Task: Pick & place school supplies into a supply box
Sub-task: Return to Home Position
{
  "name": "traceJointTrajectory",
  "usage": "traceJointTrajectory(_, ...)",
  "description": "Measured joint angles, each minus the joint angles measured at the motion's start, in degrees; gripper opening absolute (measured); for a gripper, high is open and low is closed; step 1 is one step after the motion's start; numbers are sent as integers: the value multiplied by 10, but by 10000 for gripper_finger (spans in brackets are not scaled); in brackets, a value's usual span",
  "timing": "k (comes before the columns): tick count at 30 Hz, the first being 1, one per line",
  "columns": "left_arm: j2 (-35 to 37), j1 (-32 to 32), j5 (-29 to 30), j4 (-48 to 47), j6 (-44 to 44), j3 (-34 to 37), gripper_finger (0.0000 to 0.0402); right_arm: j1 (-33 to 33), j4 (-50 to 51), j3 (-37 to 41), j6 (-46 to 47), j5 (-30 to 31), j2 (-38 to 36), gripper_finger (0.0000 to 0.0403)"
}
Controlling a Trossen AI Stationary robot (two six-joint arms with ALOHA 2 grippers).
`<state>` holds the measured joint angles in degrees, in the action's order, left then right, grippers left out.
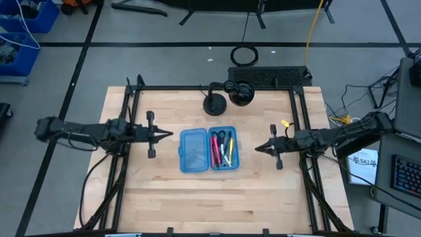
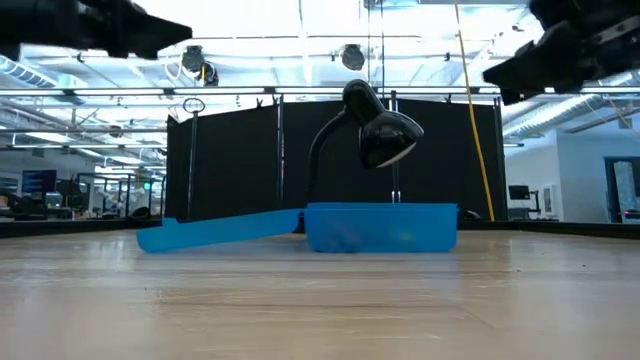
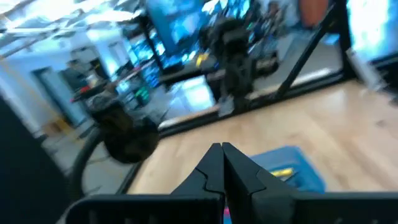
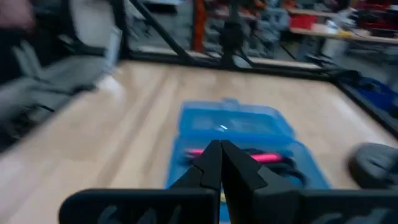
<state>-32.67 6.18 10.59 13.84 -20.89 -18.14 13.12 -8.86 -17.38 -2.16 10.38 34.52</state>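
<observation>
Far left first: left gripper (image 1: pixel 172 135) pinched shut on nothing, up off the wood, just beside the lid side of the supply box (image 1: pixel 193 152). Lying open mid-table, that one, two halves flat side by side. Left half bare. Right half packed: pink pen (image 1: pixel 214 149), scissors (image 1: pixel 223 137) with black handles, dark pens (image 1: pixel 224 155), yellow pen (image 1: pixel 230 150), all lengthwise inside. Then right gripper (image 1: pixel 256 148), also clenched with nothing in it, near the box's right edge but clear of it, raised too. Behind the box, a black desk lamp (image 1: pixel 214 103), head bent over. Underneath it all, light wooden table (image 1: pixel 164 197) with a black frame (image 1: pixel 197 87) round it. Beyond that, grey floor (image 1: pixel 164 62), blue crates (image 1: pixel 23 20) off in the far left corner, and in the low view black curtain panels (image 2: pixel 240 160) plus a big bright workshop hall.
</observation>
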Motion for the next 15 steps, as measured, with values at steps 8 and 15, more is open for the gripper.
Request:
traceJointTrajectory(8, 65, -108, -137, 56, 70, 88, 1, -8, -50, 73, 19, 1, -56, 0)
traceJointTrajectory(15, 146, -74, -101, -33, 93, 98, 0, 5, 10, 74, 39, 1, -115, 0)
